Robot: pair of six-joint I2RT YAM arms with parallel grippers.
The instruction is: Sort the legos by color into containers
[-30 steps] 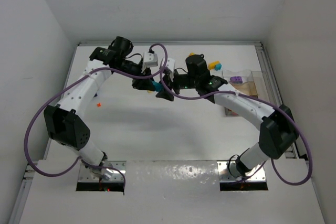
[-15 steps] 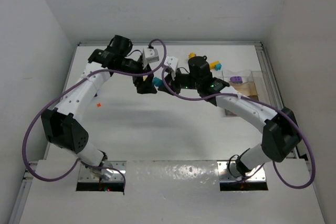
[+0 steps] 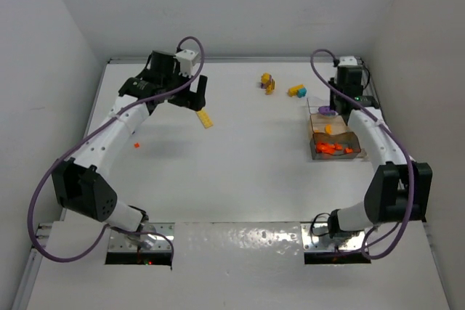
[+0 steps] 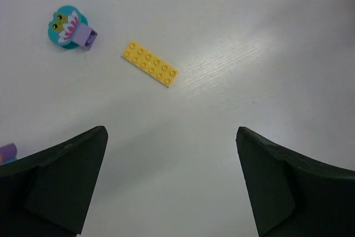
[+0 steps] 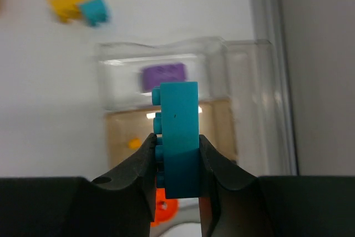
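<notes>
Where I have the right tool (image 5: 176, 154): above the clear plastic divided box (image 5: 222, 59), which stands at the right edge of the white desk (image 3: 240, 157).
Grip on the right: both fingers are clamped on a teal plastic brick (image 5: 177, 120), which stands upright with its studs facing left in the wrist view.
Box contents: a purple brick (image 5: 163, 75) at the far end, a small yellow piece (image 5: 133, 144) nearer, and orange pieces (image 3: 334, 149) at the near end. A clear divider sets the orange pieces apart.
Where I have the left tool (image 4: 171, 137): over the far left of the desk, fingers wide apart with nothing between them.
Below it I see: a flat yellow studded plate (image 4: 151, 64), and beyond it a round teal frog-faced piece joined to a lilac brick (image 4: 66, 26).
Loose on the desk: a yellow-and-teal clump (image 3: 296, 91) just beyond the box, a yellow-and-purple clump (image 3: 267, 82) to its left, and a tiny orange piece (image 3: 136, 145) near the left arm.
</notes>
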